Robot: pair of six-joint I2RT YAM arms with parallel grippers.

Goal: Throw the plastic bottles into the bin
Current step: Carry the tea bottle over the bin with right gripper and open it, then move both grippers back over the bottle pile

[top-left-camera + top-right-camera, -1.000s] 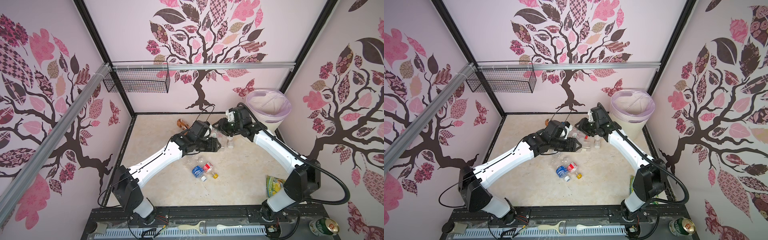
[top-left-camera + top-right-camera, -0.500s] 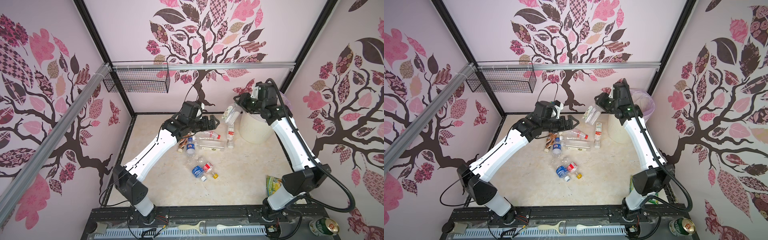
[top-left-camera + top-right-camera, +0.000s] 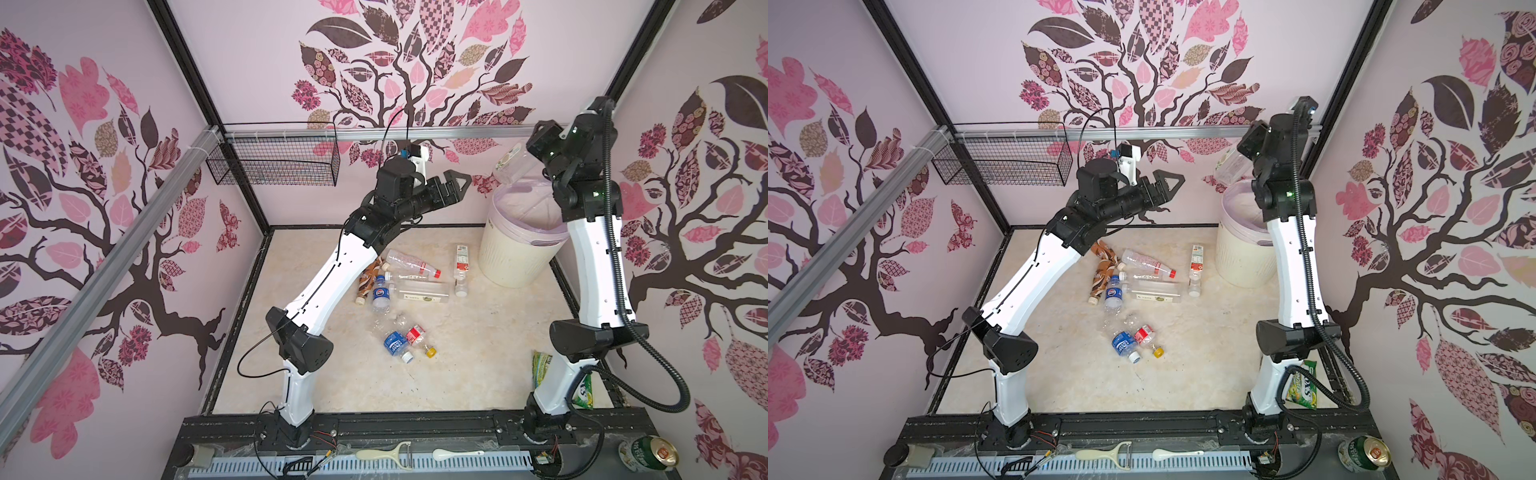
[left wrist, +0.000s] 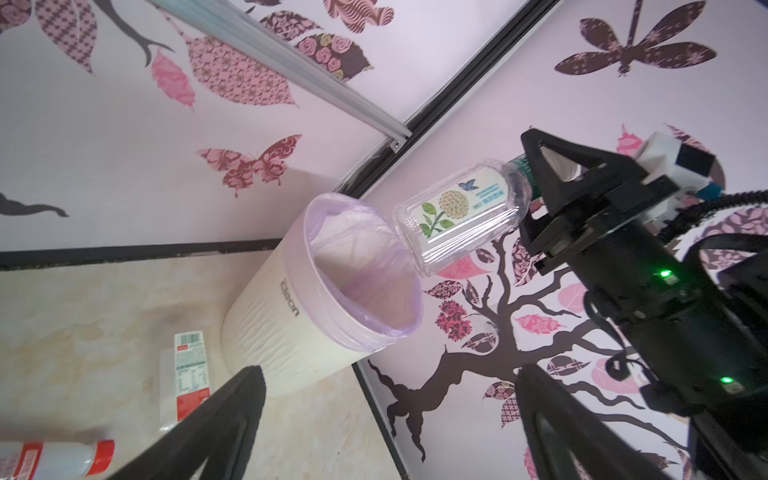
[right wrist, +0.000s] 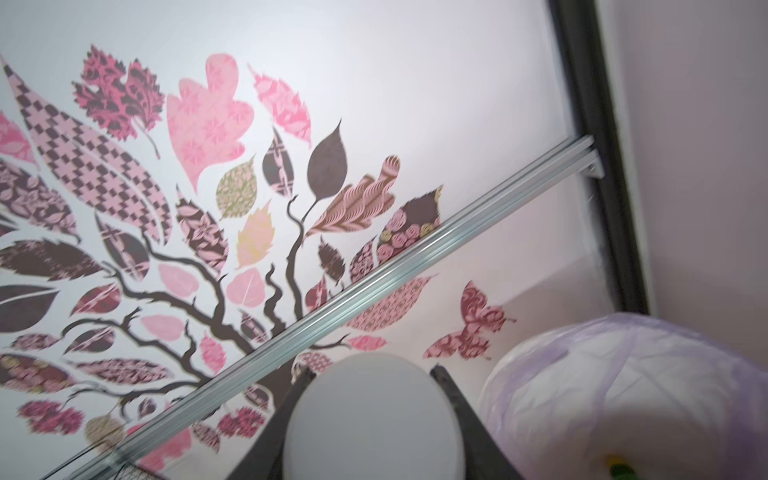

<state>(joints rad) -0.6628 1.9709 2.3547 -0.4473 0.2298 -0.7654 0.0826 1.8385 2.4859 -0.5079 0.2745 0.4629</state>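
Note:
A clear plastic bottle [image 4: 457, 216] with a flower label hangs tilted, base down, over the mouth of the bin [image 4: 266, 316]. My right gripper [image 4: 540, 187] is shut on its neck end. In the right wrist view the bottle's cap end fills the gap between the fingers [image 5: 446, 388], beside the lilac liner [image 5: 623, 374]. My left gripper [image 3: 459, 185] is raised in the air, open and empty, pointing at the bin [image 3: 511, 257]. Several bottles lie on the floor: red-capped [image 3: 411, 264], blue-labelled [image 3: 381, 293], square clear [image 3: 422, 289], brown-wrapped [image 3: 368, 280].
A black wire basket [image 3: 274, 164] hangs on the back rail. A yellow-green snack bag [image 3: 542, 368] lies by the right arm's base. On the front ledge are a green can [image 3: 648, 453], a peeler [image 3: 386, 453] and a spoon [image 3: 455, 454].
Both arms have risen from the pile of bottles. The right gripper carried the clear bottle up and over the bin. The left gripper opened wide and swung up toward the bin.

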